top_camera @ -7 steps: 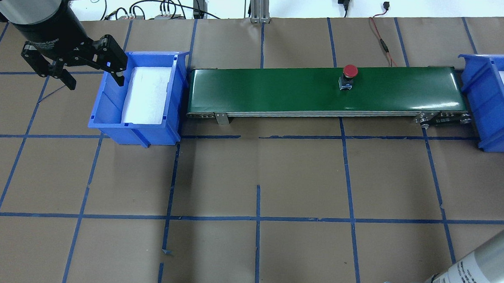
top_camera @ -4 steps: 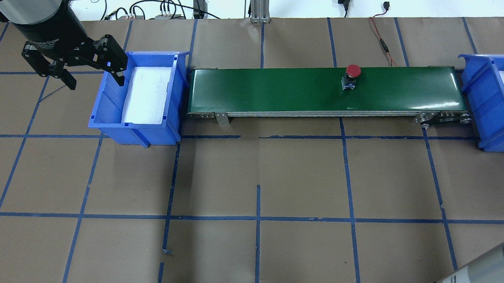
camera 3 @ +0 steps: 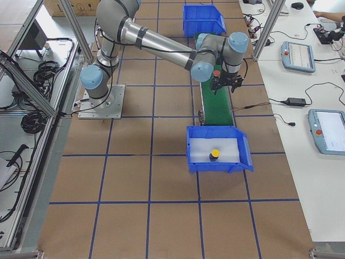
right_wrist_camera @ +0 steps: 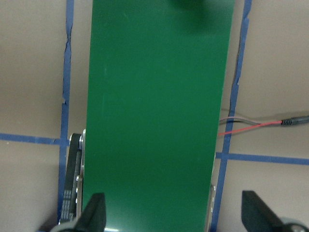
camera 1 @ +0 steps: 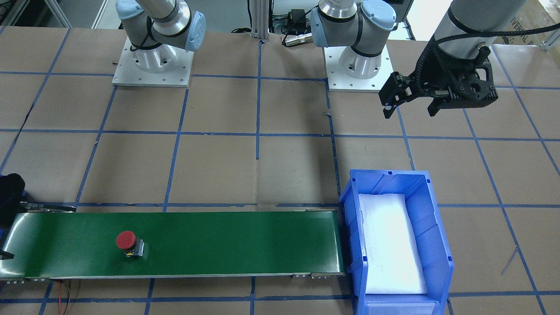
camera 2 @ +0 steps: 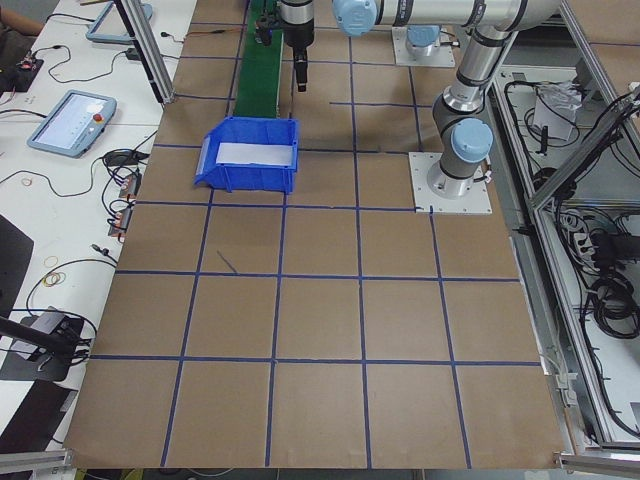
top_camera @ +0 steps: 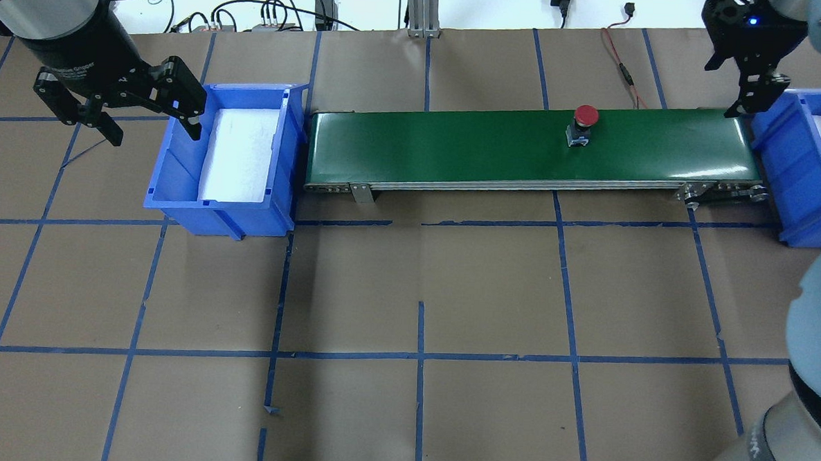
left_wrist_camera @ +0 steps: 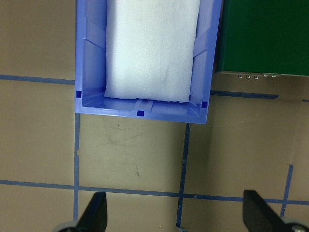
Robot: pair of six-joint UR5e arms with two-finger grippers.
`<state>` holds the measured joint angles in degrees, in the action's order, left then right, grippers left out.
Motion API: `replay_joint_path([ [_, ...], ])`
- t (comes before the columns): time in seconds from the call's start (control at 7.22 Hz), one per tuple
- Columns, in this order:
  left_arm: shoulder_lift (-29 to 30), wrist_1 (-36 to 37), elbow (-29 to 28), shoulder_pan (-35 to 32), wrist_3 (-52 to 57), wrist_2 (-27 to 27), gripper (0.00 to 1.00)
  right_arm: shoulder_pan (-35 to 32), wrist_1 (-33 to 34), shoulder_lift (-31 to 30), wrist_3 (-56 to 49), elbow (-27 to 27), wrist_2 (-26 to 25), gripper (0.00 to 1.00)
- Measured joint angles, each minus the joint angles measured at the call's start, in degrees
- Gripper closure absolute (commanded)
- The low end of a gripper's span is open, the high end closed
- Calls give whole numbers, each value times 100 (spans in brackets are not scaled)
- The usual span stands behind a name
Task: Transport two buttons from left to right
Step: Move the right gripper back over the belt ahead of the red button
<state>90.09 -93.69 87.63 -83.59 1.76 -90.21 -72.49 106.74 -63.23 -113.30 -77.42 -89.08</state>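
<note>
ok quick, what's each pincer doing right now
left pincer: open, holding nothing, beside the blue bin
right pincer: open, holding nothing, over the green belt

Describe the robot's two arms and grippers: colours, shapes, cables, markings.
The left arm and right arm are silver-grey tubes with light-blue joint caps on pale round bases. The left gripper and right gripper are black, two-fingered, with linked fingers; a blue light shows on the right one. A black braided cable runs down the left wrist, whose black collar carries white lettering too small to read.
</note>
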Motion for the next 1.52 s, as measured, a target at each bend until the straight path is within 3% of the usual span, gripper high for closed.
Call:
replay_joint_path([
  [0.69, 0, 0, 0, 7, 17, 3, 0, -622, 701, 87, 982, -635, -145, 0],
  [1.52, 0, 0, 0, 2, 17, 3, 0, -652, 840, 143, 1020, -731, -173, 0],
])
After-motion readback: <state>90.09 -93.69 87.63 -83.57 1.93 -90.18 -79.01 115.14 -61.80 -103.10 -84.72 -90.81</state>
